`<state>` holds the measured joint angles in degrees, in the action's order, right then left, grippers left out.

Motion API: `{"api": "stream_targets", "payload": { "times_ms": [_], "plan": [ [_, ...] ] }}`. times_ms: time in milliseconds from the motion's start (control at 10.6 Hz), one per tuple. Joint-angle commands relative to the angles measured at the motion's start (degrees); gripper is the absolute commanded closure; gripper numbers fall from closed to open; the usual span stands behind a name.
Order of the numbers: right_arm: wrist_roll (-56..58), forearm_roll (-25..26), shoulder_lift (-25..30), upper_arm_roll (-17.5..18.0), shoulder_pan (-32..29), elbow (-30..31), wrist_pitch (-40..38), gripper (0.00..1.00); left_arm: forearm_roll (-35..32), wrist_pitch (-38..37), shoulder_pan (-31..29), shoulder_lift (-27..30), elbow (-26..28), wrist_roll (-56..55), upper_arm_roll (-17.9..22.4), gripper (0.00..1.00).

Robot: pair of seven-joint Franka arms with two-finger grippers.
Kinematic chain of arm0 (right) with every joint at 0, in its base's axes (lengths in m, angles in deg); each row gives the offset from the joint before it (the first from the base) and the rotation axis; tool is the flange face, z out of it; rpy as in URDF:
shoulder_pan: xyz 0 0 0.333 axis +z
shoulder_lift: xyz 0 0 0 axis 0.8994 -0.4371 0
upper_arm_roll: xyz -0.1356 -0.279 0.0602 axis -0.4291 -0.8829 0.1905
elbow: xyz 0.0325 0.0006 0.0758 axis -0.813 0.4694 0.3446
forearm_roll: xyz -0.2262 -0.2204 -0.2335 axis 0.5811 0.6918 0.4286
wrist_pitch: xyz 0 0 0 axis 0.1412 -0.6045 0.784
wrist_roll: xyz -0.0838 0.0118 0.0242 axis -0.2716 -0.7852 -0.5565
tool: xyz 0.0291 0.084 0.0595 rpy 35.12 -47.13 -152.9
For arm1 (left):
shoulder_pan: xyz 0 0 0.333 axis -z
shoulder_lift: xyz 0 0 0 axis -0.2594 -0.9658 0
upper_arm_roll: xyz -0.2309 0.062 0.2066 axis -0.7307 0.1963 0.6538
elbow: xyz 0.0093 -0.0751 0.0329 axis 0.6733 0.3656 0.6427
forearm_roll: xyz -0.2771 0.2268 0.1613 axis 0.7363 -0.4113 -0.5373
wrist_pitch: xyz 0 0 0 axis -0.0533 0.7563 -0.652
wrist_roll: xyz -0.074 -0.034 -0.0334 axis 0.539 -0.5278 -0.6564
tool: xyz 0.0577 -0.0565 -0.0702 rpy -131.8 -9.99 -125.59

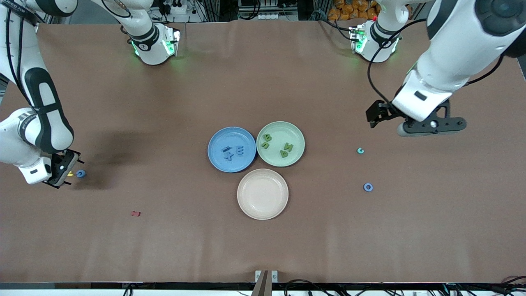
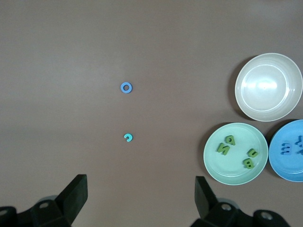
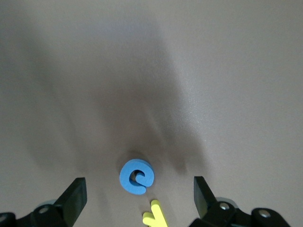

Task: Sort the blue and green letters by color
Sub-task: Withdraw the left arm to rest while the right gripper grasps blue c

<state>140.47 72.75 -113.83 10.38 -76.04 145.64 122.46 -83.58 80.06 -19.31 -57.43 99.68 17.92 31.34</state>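
Right arm: reaches from its base down along its own end of the table, elbow bent, wrist low. Right gripper [image 1: 65, 172] sits close above the tabletop, fingers [image 3: 73, 196] spread wide with nothing between them.

Left arm: extends from its base out over its own end of the table, wrist held high. Left gripper [image 1: 376, 115] hangs well above the surface, fingers [image 2: 75, 191] fully apart, holding nothing.
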Motion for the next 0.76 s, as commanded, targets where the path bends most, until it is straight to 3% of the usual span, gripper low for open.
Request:
{"api": "stream_targets", "payload": {
  "times_ms": [0,283,378,472,661],
  "plan": [
    [2.0,0.6,-0.9,1.3,-1.3,2.1,4.8,0.0,2.3,-4.6,-2.1,4.3,0.9,1.9,0.7,0.0],
    [2.0,0.6,-1.1,1.7,-1.3,3.8,8.2,0.02,2.7,-6.1,-4.9,5.9,1.3,4.8,1.0,0.0],
    [1.9,0.6,-1.7,1.8,-1.3,4.4,10.4,0.16,2.8,-6.7,-5.1,6.7,1.3,5.0,1.3,0.0],
    [1.4,0.4,-1.6,1.9,-1.0,5.1,11.7,0.42,2.7,-7.1,-3.2,7.2,1.5,5.4,4.4,0.0],
    [-1.0,-0.2,1.0,1.9,-0.3,7.7,11.8,0.79,2.8,-8.1,4.8,7.9,1.7,9.1,14.7,0.0]
  ]
}}
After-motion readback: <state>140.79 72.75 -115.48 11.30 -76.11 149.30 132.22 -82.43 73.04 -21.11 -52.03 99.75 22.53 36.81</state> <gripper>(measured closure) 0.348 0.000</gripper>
